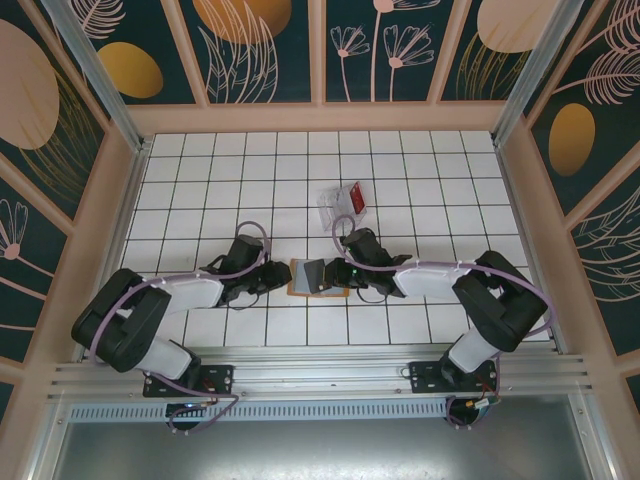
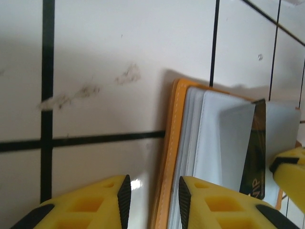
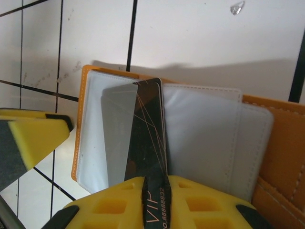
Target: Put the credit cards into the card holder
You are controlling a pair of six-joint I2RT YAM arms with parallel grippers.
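White-tiled table (image 1: 400, 170), near edge: my right gripper (image 3: 155, 202) pinches the dark credit card (image 3: 147, 124) partly inside the open card holder (image 3: 281, 143), left gripper (image 2: 153, 205) parted astride its left outer edge; I should push straight, slowly.

We count one black credit card (image 3: 148, 138) and one red credit card (image 1: 356, 197). We also count one card holder (image 3: 209, 133) and one clear case (image 1: 332, 208).

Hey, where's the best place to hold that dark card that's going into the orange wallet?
Pinch the dark card across its flat faces at the free VIP-printed end, coming from the card holder's open side; its other end sits among the grey sleeves.
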